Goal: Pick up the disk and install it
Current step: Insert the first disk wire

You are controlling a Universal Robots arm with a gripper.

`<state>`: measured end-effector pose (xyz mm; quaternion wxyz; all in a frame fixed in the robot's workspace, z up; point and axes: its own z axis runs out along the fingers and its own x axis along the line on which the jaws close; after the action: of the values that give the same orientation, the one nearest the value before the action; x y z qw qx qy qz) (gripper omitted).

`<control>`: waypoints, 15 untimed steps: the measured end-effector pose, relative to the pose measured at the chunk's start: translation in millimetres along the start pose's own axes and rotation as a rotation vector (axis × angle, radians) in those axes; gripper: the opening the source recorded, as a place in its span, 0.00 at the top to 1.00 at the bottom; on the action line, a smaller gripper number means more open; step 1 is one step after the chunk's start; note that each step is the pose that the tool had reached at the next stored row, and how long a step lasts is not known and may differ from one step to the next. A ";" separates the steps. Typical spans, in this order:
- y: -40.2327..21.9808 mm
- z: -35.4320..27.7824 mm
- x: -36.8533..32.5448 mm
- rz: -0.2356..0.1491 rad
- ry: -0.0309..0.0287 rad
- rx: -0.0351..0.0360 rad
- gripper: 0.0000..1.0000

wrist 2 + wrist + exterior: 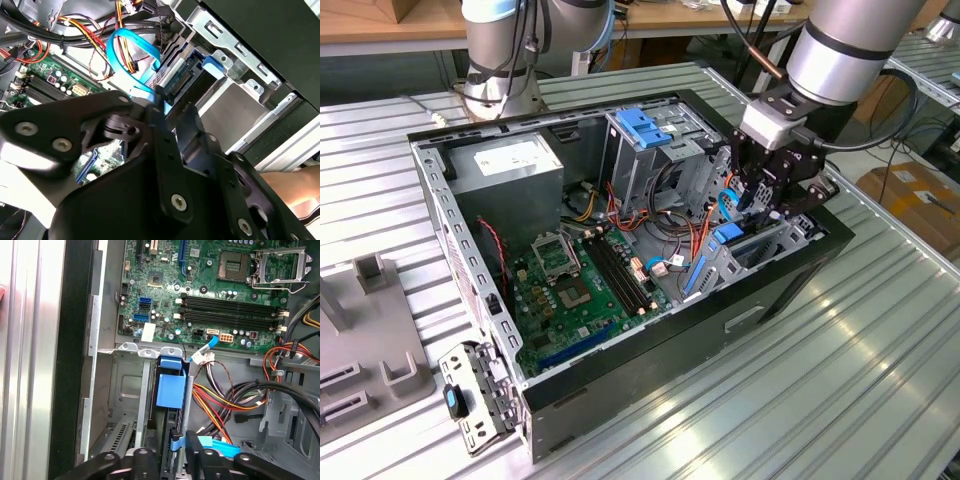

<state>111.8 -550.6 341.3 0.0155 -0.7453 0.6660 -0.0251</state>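
The disk (725, 237) stands on edge in the drive bay at the front corner of the open computer case (650, 360), toward the exterior view's right, its blue carrier showing. In the first wrist view the disk (170, 390) sits between two metal bay walls. Its connector end (183, 83) and a blue rail appear in the second wrist view. My gripper (757, 200) hangs just above the bay, right over the disk's upper edge. In both wrist views the gripper (172, 107) (183, 450) is close to the disk; contact is hidden.
A light blue data cable (127, 45) loops beside the bay, with red, yellow and black wire bundles (235, 400) nearby. The motherboard (575, 285), grey power-supply box (510, 165) and blue-topped drive cage (642, 125) fill the case. A grey fixture (370, 350) lies on the table (820, 400).
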 end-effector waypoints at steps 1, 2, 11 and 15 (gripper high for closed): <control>0.0 0.0 0.0 0.000 0.0001 -0.0001 0.58; 0.0 0.0 0.0 0.000 0.0001 0.0000 0.58; -0.9 -17.0 0.3 0.001 -0.0002 0.0000 0.58; -1.0 -17.3 0.3 0.002 0.0001 0.0000 0.58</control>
<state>111.8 -550.6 358.7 0.0155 -0.7446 0.6668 -0.0251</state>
